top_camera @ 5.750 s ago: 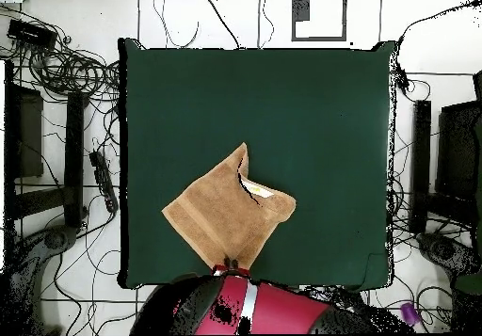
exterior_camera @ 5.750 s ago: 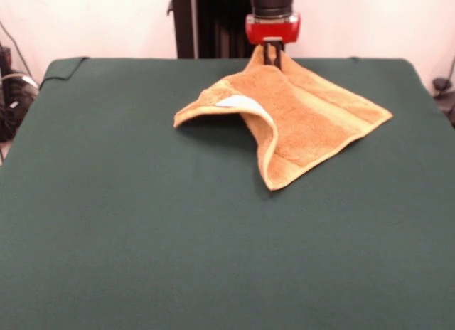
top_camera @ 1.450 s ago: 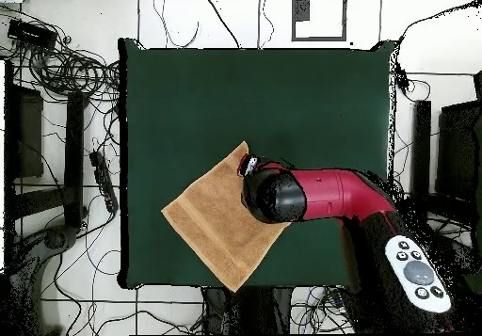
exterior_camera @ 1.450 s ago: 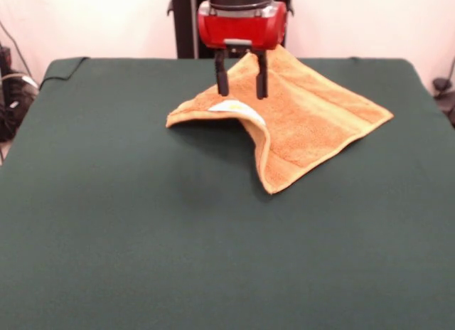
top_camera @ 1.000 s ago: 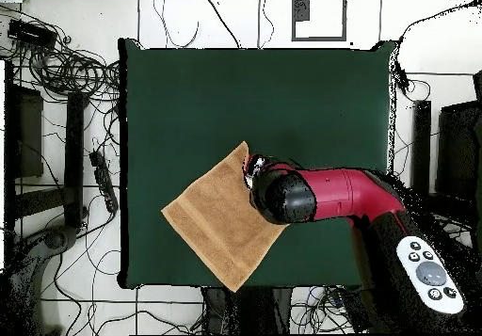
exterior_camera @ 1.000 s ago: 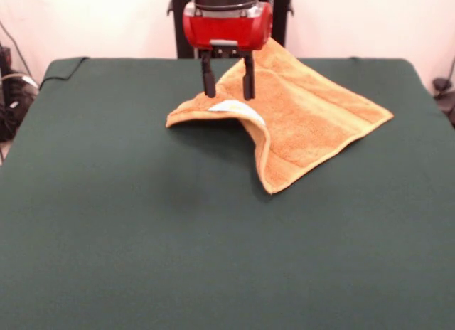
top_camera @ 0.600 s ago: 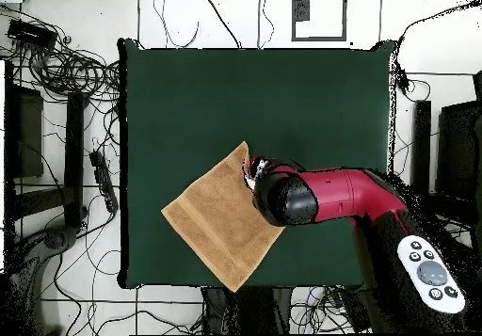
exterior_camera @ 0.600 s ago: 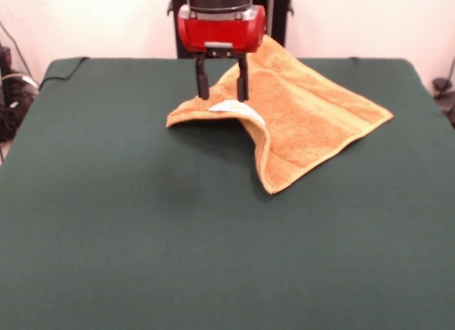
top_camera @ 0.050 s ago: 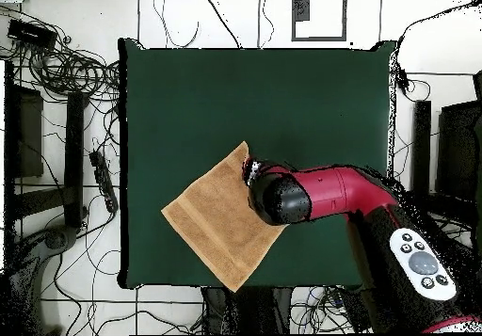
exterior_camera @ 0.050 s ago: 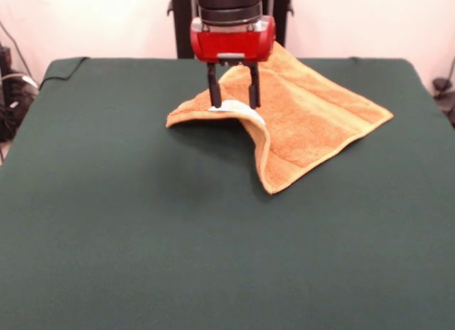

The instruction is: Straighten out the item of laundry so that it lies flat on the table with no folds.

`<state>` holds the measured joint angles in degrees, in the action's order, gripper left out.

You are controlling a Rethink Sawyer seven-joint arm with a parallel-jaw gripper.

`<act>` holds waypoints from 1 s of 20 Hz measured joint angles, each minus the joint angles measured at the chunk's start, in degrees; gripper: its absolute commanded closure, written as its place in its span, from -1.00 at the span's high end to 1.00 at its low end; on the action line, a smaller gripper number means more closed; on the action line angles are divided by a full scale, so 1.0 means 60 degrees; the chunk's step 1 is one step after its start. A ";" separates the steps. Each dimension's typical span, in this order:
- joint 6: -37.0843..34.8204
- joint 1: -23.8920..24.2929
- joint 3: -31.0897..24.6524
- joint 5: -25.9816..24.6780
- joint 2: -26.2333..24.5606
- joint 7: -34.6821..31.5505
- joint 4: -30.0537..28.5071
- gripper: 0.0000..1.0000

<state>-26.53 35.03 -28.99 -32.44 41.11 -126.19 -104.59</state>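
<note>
Here the gripper [exterior_camera @ 0.050 s ago: 232,106], fingers apart, is straddling the folded-over corner of the towel [exterior_camera @ 0.050 s ago: 306,124] beside its white label [exterior_camera @ 0.050 s ago: 238,111] — likely positioned to pinch it — towel lying toward the table's [exterior_camera @ 0.050 s ago: 142,237] far edge.

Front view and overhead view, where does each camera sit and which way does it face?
Front view: low, across the table from the robot, facing it; shows the towel and the red gripper coming down, fingers apart over the white label.
Overhead view: above, looking straight down on the table; shows the red arm over the towel.
Both share towel, table and arm.
</note>
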 measured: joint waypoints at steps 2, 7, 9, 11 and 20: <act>0.0000 0.0012 -0.0025 -0.0001 -0.0129 0.0000 -0.0005 1.00; 0.0000 0.0071 -0.0098 -0.0052 -0.0375 0.0000 -0.0010 1.00; 0.0002 0.0128 -0.0134 -0.0155 -0.0474 0.0000 -0.0009 1.00; 0.0000 0.0208 -0.0171 -0.0271 -0.0542 0.0000 -0.0010 1.00; -0.0242 0.0873 -0.0523 -0.0553 -0.0652 0.0000 -0.0033 1.00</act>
<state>-27.98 40.27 -32.12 -35.76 37.20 -126.19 -104.79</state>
